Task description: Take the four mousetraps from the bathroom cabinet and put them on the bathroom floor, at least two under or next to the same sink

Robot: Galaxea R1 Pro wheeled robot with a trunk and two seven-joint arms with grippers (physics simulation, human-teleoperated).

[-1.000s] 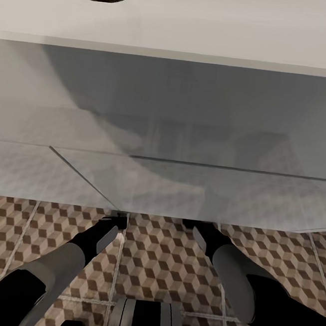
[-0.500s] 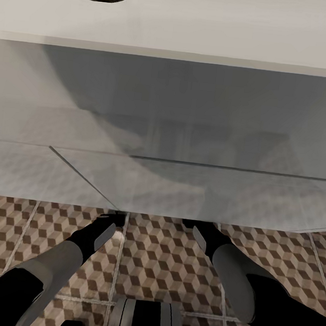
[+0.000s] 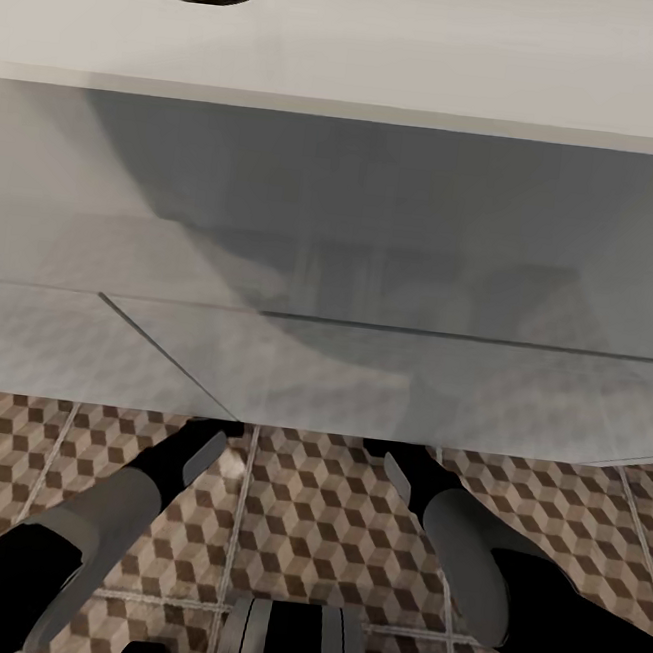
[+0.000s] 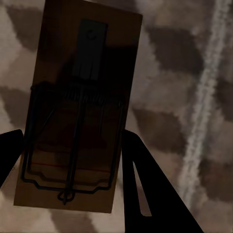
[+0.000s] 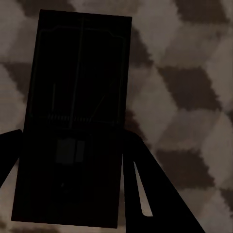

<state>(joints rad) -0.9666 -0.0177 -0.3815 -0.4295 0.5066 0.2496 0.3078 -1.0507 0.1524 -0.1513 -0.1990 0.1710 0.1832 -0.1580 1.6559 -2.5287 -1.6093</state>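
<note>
While you reached under the sink (image 3: pixel 393 72), each tool gripped a mousetrap (image 4: pixel 77 116) above the bathroom floor (image 3: pixel 325 528); none placed yet.

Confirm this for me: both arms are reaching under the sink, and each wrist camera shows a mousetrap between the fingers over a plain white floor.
One detail is wrong: the floor is not plain white. Both wrist views show brown, beige and tan cube-pattern tiles behind each mousetrap. The rest stands: the head view shows both arms reaching under the sink.
</note>
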